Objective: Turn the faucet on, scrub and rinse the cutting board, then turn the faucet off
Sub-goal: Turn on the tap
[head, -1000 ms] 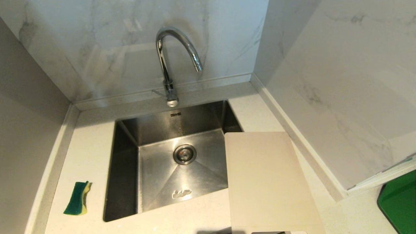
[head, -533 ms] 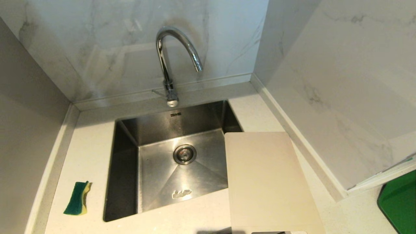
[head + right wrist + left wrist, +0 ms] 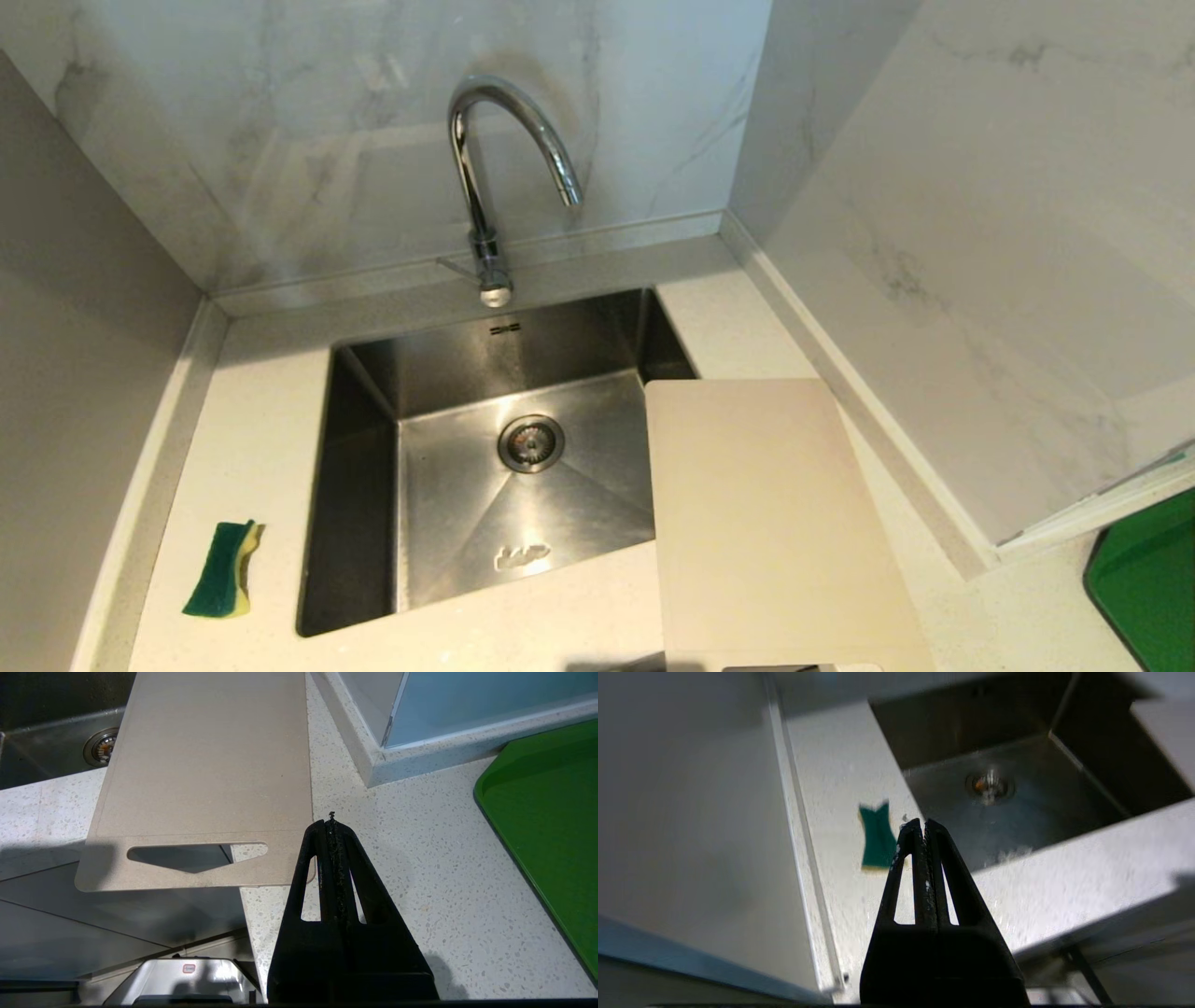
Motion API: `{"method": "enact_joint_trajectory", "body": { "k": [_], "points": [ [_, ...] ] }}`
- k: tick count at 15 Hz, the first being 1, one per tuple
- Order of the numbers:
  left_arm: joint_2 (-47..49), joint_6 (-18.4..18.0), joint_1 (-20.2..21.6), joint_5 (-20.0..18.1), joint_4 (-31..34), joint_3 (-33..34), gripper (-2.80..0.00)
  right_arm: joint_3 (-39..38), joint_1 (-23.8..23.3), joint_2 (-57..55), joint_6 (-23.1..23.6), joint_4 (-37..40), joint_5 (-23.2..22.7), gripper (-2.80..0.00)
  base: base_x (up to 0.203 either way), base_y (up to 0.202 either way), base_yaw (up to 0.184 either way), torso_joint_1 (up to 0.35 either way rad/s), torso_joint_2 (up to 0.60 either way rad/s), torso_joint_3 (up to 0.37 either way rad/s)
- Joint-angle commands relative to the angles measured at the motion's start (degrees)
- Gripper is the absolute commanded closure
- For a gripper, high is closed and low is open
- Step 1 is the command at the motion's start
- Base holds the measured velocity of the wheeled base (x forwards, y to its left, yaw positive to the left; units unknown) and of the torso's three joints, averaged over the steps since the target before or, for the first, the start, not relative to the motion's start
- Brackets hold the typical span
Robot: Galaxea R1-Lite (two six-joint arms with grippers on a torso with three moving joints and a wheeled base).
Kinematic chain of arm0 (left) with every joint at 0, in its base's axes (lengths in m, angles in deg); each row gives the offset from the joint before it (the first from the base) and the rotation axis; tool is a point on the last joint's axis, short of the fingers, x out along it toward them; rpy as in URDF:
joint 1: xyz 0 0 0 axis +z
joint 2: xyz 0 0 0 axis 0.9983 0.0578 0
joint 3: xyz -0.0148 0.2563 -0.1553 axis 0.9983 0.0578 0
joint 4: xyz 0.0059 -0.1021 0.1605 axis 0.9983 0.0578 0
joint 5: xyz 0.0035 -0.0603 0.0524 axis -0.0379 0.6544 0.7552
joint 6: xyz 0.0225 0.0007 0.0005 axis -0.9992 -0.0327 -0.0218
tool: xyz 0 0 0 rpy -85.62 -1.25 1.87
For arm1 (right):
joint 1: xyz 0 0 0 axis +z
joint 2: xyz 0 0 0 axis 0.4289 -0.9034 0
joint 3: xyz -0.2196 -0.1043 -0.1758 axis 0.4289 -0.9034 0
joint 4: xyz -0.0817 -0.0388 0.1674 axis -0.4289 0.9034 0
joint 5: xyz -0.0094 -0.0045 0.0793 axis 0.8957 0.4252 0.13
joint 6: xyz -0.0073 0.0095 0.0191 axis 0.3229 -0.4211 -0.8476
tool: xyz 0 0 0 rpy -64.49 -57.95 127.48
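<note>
The chrome gooseneck faucet [image 3: 495, 168] stands behind the steel sink [image 3: 355, 523], its thin lever sticking out at the base; no water runs. The cream cutting board [image 3: 766, 523] lies flat on the counter right of the sink, one edge over the basin and its slot handle past the counter's front edge [image 3: 196, 854]. A green-and-yellow sponge [image 3: 222, 569] lies left of the sink [image 3: 877, 835]. Neither gripper shows in the head view. My left gripper [image 3: 923, 822] is shut and empty above the counter's front, near the sponge. My right gripper [image 3: 331, 822] is shut and empty beside the board's near right corner.
Marble walls close in behind and on the right of the counter, and a grey wall [image 3: 75, 373] on the left. A bright green tray [image 3: 1148, 588] lies at the far right. The sink drain [image 3: 530, 442] sits mid-basin.
</note>
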Motion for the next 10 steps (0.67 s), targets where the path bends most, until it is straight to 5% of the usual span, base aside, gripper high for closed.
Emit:
{"method": "enact_joint_trajectory", "body": {
  "k": [1,10],
  "points": [
    [6.84,0.01,-0.04,-0.02,2.12,-10.32,0.0,-0.01,0.01,-0.01,-0.05,0.03,0.05,0.0,0.0,0.0,0.0,0.0,0.0,0.0],
    [29.6,-6.51,-0.03,2.4,3.39,-44.66,0.0,-0.01,0.01,-0.06,-0.06,0.03,0.02,0.0,0.0,0.0,0.0,0.0,0.0,0.0]
  ]
}}
